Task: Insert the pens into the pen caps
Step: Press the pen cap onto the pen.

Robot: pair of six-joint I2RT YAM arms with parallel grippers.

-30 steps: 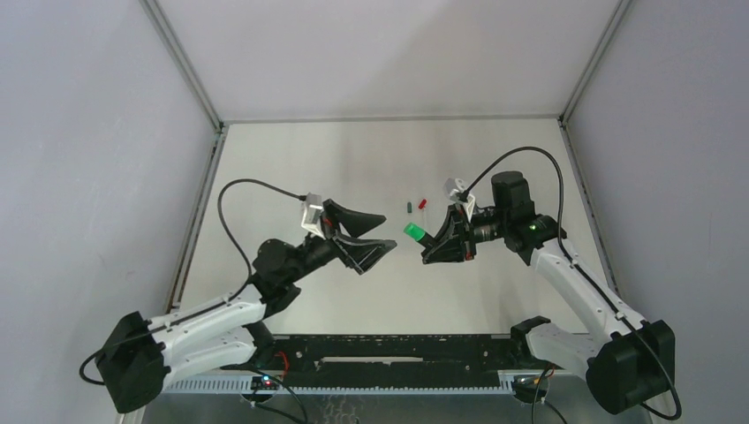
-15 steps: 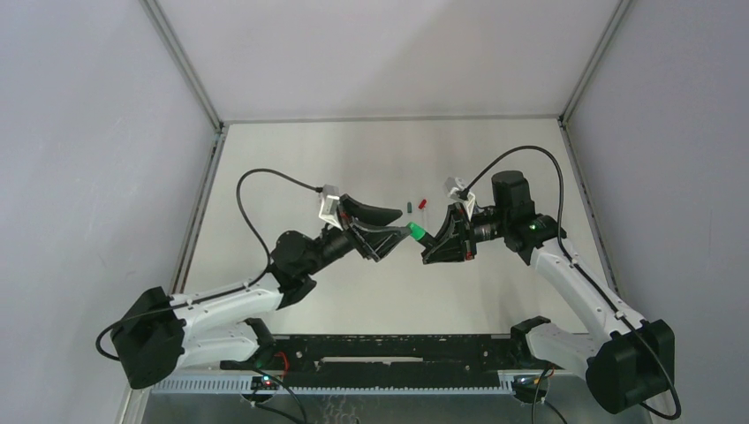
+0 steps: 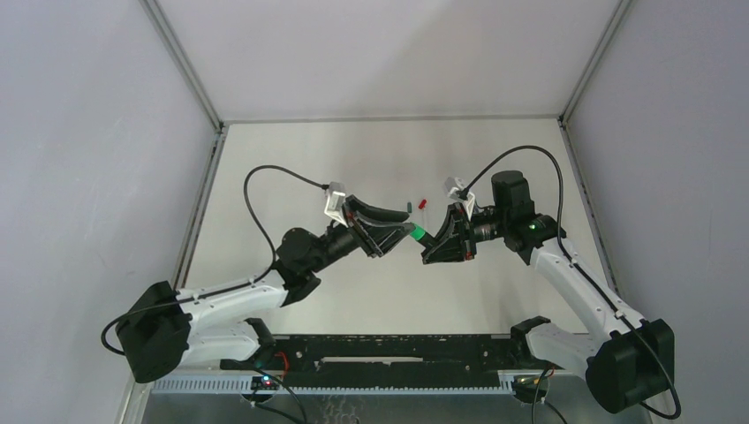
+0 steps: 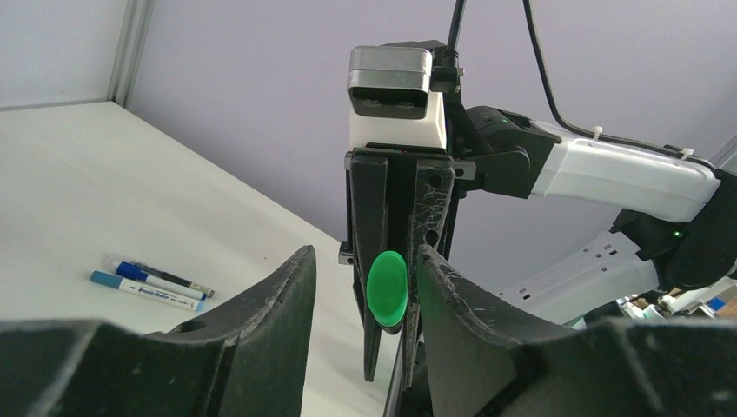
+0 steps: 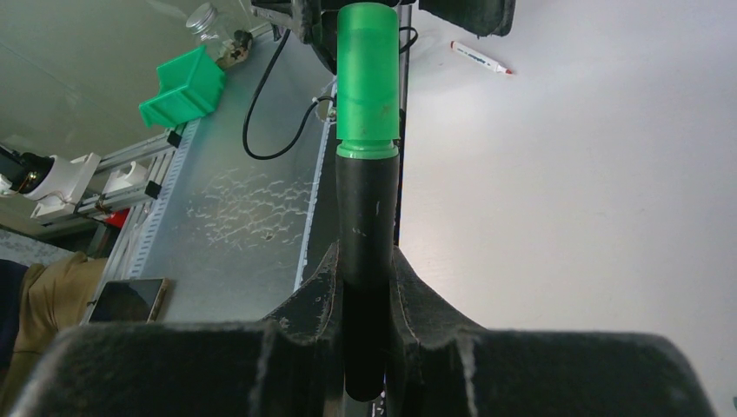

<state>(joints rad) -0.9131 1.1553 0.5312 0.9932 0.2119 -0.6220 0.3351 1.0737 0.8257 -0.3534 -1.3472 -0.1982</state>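
The right gripper (image 5: 365,265) pinched the thick black-barrelled marker (image 5: 365,217); the left gripper (image 4: 365,256), jaws spread around its green plastic cap (image 4: 388,287), needed centring before squeezing.

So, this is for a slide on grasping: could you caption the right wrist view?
Right claw clamps a thick black-barrelled marker, its green plastic cap pointing away from the camera.

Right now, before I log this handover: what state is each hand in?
Left hand: open, fingers either side of the green cap, not clamped on it.
Right hand: closed, holding the black pen.
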